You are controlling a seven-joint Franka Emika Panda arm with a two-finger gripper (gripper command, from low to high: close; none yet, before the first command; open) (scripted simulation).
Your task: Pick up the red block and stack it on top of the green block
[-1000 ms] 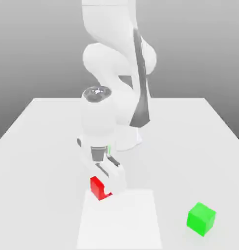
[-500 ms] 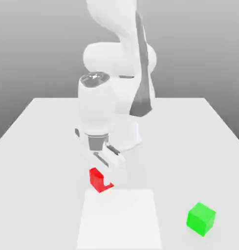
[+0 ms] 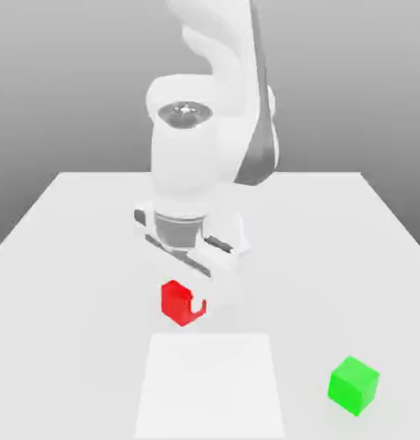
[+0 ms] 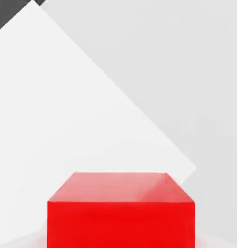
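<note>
red block (image 3: 180, 302) higher now — hand-held

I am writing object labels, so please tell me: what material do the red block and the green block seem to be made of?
Red block: flat, even colour with no gloss or grain, so matte plastic or painted wood; the render leaves it open. Green block: same plain matte faces, likely the same material.

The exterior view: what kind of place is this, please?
Probably a simulated robot test bench: a plain white table, featureless grey backdrop, a white arm, and two toy cubes, the red block and green block.
</note>
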